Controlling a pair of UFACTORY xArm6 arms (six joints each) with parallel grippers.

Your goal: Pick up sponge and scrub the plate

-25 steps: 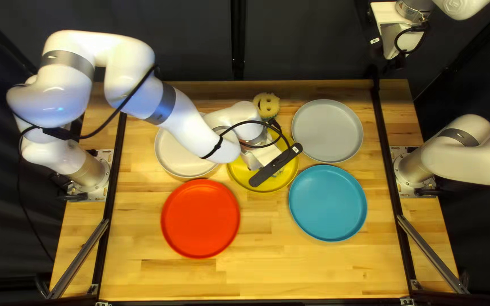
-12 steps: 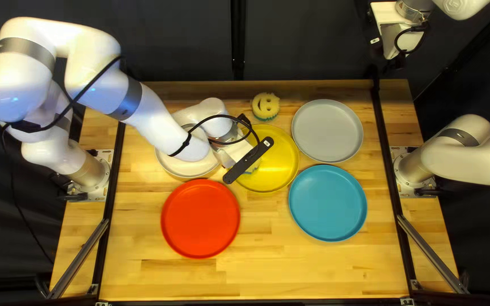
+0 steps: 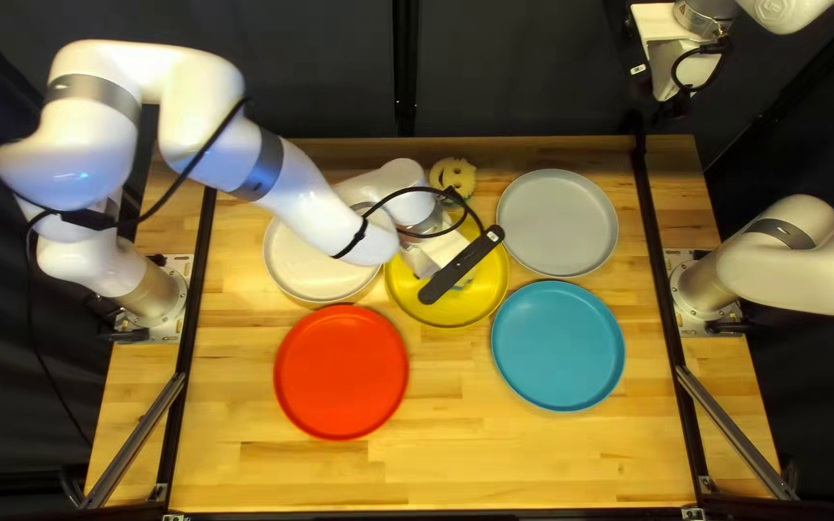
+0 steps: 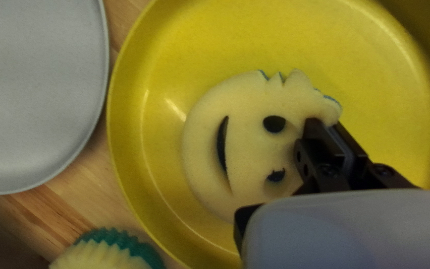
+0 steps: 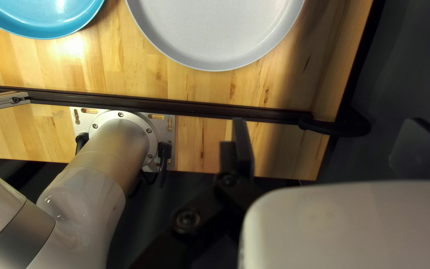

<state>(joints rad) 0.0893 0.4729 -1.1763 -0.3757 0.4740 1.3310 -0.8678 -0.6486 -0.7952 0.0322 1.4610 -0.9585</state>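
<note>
Sponge [image 4: 245, 144] lies face up on the yellow plate [image 4: 274, 40], its edge pinched in the jaws of my left gripper [image 4: 329, 125], so I judge the pick-up done and the scrubbing in hand. Next I should sweep it across the plate's floor in short passes — pressed flat, with enough grip that the soft edge doesn't slip out — and stay inside the rim. My right gripper [image 5: 329, 127] waits with its jaws spread and holding nothing. The pale block of my own mount covers part of the left jaws' links, and I can't see how firmly the underside bears on the plate. From above, my left wrist [image 3: 422, 217] hides most of the sponge; a second sponge [image 3: 454, 176] is partly cut off in the left wrist view.
</note>
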